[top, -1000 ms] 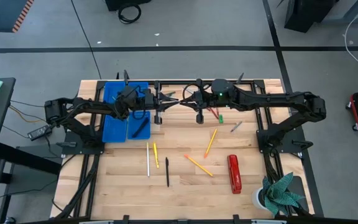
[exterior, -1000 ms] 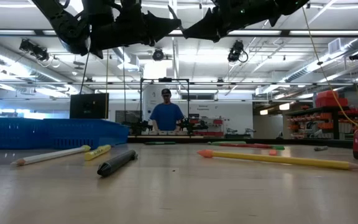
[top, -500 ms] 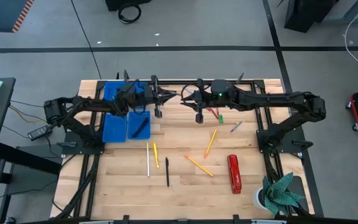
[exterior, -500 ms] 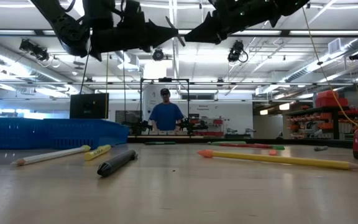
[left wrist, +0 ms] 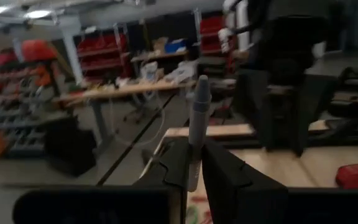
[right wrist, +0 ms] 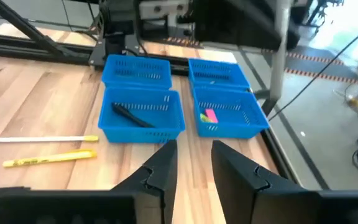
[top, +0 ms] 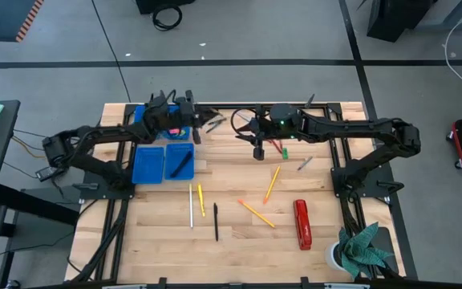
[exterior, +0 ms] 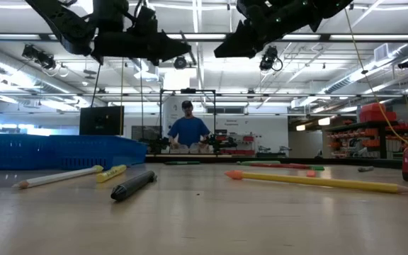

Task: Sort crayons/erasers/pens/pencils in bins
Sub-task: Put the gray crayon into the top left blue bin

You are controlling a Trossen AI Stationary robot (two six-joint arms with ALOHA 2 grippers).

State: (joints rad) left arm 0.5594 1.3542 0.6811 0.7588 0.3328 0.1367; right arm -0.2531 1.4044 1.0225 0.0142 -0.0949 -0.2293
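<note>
My left gripper (top: 205,124) hangs above the table's far side, just right of the blue bins (top: 155,163), shut on a grey pen (left wrist: 199,106). My right gripper (right wrist: 194,163) stands open and holds nothing, a little to the right of it (top: 237,125). One bin holds a black pen (right wrist: 132,114), and another holds pink and yellow erasers (right wrist: 210,116). On the table lie a white pencil (top: 190,205), a yellow pencil (top: 201,201), a black pen (top: 215,221), two orange pencils (top: 256,213), a grey pen (top: 304,164) and crayons (top: 281,149). My left gripper pinches the grey pen's lower stretch (left wrist: 194,158) between its two fingers (left wrist: 176,167). The fingers reach out level toward the table's right side. The pen sticks out ahead of the fingertips, its capped end (left wrist: 201,84) free, and hangs clear of the table.
A red stapler (top: 301,224) lies at the right near side, and a potted plant (top: 361,250) stands at the near right corner. A person (exterior: 188,131) stands in the room beyond the far edge. Bare wood lies between the bins and the pencils.
My right gripper has opened and let go of the grey pen, staying where it was. My left gripper, still shut on the pen, has swung with it toward the table's far edge and away from the right gripper.
</note>
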